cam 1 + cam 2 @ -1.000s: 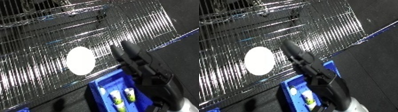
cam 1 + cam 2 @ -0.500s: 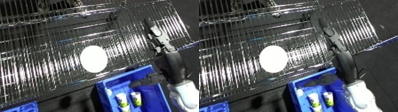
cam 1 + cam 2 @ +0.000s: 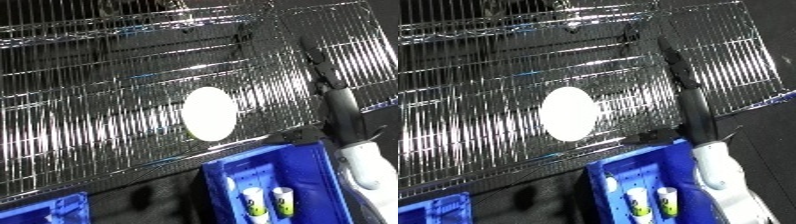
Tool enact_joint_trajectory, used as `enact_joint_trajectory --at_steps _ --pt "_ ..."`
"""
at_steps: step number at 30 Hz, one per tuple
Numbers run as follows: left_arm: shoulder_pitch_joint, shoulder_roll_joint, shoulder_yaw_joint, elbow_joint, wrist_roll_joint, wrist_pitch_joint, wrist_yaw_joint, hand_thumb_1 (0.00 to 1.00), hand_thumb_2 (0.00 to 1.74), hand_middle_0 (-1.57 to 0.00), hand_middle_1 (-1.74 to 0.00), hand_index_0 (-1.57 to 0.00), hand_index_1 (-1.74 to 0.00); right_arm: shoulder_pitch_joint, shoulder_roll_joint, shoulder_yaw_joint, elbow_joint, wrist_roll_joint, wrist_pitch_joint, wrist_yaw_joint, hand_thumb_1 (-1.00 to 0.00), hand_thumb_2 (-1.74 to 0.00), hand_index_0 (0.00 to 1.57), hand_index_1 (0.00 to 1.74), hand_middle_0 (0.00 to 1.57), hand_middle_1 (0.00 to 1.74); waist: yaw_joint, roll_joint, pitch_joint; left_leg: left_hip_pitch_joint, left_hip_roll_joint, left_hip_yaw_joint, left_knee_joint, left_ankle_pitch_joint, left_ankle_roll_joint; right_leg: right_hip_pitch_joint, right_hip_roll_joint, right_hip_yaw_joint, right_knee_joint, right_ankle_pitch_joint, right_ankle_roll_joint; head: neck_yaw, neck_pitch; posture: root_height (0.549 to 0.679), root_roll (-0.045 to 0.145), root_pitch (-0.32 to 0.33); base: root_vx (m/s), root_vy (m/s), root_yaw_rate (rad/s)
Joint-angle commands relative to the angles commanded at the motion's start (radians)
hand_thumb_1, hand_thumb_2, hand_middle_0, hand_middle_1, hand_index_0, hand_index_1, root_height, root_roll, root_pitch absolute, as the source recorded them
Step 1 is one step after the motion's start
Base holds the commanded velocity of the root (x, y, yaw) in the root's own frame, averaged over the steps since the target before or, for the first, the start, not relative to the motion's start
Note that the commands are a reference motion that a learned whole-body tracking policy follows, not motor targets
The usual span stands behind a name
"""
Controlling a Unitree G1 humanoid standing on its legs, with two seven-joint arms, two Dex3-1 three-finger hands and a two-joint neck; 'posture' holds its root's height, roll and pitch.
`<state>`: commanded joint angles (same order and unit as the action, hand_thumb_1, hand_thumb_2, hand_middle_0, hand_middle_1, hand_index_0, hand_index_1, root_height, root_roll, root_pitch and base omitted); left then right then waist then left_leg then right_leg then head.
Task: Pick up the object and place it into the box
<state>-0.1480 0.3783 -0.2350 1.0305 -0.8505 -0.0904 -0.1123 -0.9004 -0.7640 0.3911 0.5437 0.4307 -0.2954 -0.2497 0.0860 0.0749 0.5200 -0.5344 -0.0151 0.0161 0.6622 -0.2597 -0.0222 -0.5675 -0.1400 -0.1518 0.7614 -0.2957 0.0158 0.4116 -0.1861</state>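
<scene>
Blue bin holds two small cups — right robot hand extended, fingers straight, empty.

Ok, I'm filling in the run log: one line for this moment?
right robot hand: extended over wire shelf, empty | white oval object: on shelf, untouched | blue bin: below, holds two small containers
</scene>
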Motion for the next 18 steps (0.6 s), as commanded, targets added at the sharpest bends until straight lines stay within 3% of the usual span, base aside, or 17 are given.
enact_joint_trajectory --at_steps 18 --pt "0.005 0.007 -0.034 -0.022 -0.009 0.004 -0.004 0.00 0.00 0.00 0.00 0.00 0.00 -0.080 0.040 0.111 0.175 0.092 0.030 0.148 0.00 0.00 0.00 0.00 0.00 0.00 0.021 0.026 0.000 -0.046 -0.006 0.000 0.019 -0.002 0.0023 -0.053 -0.0071 -0.001 0.031 -0.005 -0.0070 0.052 0.025 0.631 0.073 0.133 0.020 0.002 0.029"
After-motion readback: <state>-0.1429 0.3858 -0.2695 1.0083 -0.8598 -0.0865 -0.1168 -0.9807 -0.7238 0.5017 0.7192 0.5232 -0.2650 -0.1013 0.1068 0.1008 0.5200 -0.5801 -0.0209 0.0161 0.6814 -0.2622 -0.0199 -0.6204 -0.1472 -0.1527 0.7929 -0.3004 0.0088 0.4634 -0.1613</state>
